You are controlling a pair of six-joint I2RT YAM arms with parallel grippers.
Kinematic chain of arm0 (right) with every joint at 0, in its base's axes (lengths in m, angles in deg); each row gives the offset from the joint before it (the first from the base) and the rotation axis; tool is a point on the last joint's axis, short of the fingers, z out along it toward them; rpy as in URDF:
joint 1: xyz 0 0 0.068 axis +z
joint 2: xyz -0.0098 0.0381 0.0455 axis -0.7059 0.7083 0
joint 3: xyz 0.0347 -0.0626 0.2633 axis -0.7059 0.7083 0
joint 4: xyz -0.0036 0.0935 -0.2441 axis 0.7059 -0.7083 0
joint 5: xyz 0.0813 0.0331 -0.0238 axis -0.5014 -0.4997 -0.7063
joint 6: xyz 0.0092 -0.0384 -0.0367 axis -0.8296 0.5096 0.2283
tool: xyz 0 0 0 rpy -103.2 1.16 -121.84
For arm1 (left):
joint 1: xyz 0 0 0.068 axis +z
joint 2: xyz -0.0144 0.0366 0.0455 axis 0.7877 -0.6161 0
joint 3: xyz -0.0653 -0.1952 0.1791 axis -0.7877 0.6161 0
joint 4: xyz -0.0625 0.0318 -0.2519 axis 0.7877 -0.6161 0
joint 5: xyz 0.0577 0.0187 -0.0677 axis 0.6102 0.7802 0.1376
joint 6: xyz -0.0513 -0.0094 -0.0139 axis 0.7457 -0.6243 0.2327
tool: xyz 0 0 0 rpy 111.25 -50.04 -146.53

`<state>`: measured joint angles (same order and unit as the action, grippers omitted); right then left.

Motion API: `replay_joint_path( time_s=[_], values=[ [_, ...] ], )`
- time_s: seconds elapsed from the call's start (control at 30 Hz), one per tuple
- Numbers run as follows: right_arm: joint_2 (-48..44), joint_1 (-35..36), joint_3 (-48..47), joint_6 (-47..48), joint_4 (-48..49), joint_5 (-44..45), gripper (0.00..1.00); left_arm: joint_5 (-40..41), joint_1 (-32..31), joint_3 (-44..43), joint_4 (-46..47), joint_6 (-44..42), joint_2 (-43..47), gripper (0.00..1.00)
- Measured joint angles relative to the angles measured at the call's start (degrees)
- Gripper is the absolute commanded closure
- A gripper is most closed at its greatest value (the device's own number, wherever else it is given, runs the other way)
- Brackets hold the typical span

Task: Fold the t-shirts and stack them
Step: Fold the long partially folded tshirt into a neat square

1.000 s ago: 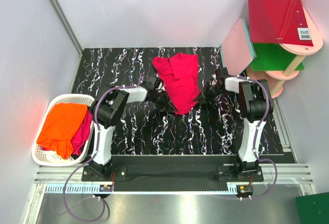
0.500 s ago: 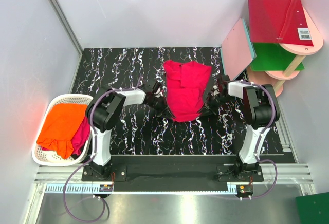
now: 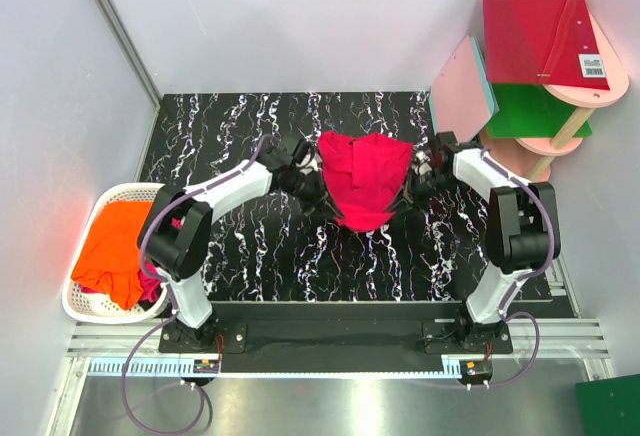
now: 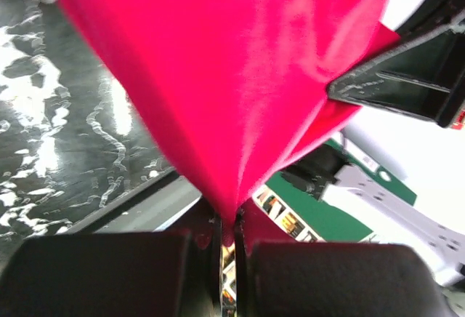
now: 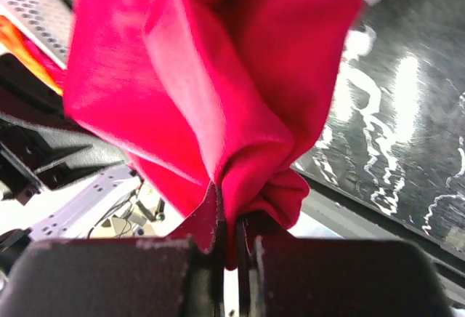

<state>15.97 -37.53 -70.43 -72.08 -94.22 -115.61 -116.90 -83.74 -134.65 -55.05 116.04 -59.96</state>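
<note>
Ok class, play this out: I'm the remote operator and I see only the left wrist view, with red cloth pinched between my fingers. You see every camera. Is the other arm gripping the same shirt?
Observer: Yes. The right gripper is shut on a bunched fold of the same crimson t-shirt.
Operator: Is it lying flat on the table?
Observer: No. From above it hangs spread between the left gripper and the right one, over the black marbled table.
Operator: Any other shirts around?
Observer: An orange t-shirt lies in the white basket beside the left arm.
</note>
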Motion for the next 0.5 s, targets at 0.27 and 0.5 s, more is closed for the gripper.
replay_joint_path(
  time_s=[0.27, 0.5],
  values=[
    [7.02, 0.00, -19.82, 0.70, -2.32, -0.81, 0.96, -0.13, 1.40, -14.58, -2.10, 0.07, -3.67, 0.98],
    [21.44, -0.04, -35.93, 1.07, -2.36, 0.26, 0.94, -1.53, 5.22, -24.26, -2.23, 0.50, -15.61, 0.94]
  ],
)
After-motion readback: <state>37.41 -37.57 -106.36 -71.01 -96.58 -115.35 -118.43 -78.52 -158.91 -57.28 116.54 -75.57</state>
